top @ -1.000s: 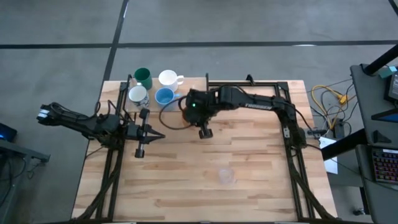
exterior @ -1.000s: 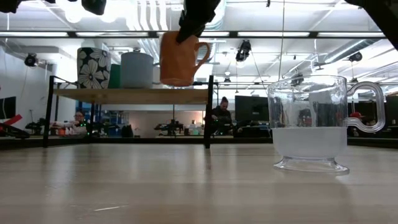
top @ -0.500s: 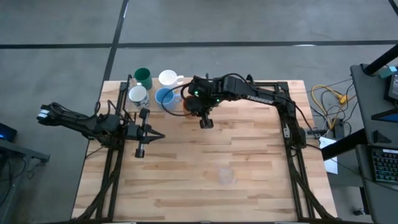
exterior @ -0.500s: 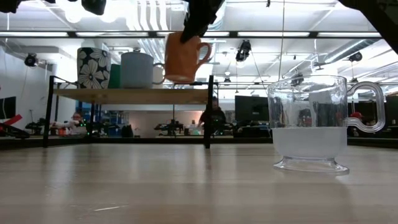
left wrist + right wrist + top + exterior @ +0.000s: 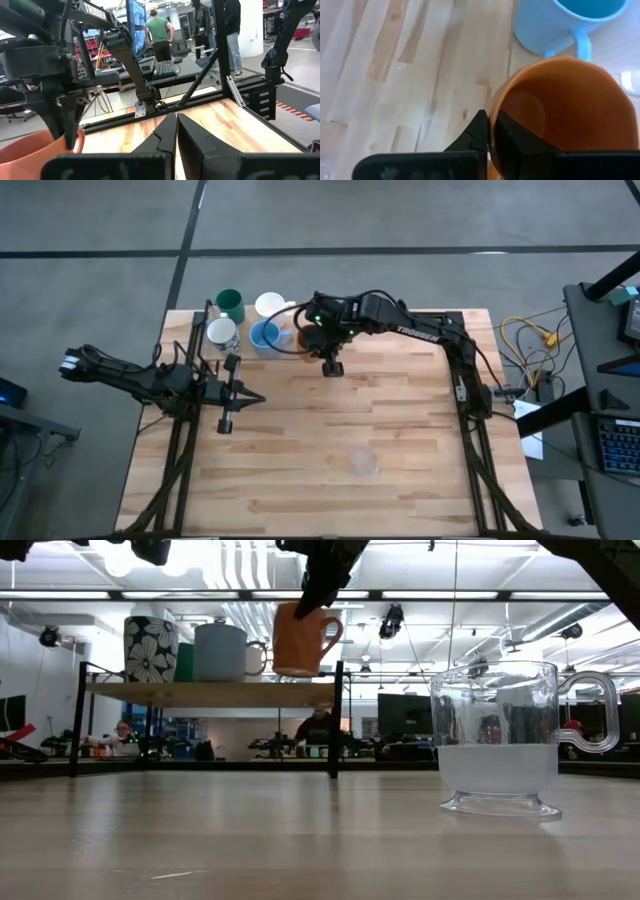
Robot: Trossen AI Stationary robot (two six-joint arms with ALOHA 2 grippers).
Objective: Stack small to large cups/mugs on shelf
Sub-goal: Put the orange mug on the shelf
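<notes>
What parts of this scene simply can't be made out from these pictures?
- Whether the orange mug touches the shelf: in the low view its base sits at board level, in the high view the right gripper covers it.
- The silver cup: no view shows it clearly.
- The clear cup: only a faint smudge in the high view.
- The green cup: mostly hidden behind the floral cup in the low view.

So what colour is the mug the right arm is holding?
Orange. The mug, pinched at its rim by the right gripper, shows best in the right wrist view.
</notes>
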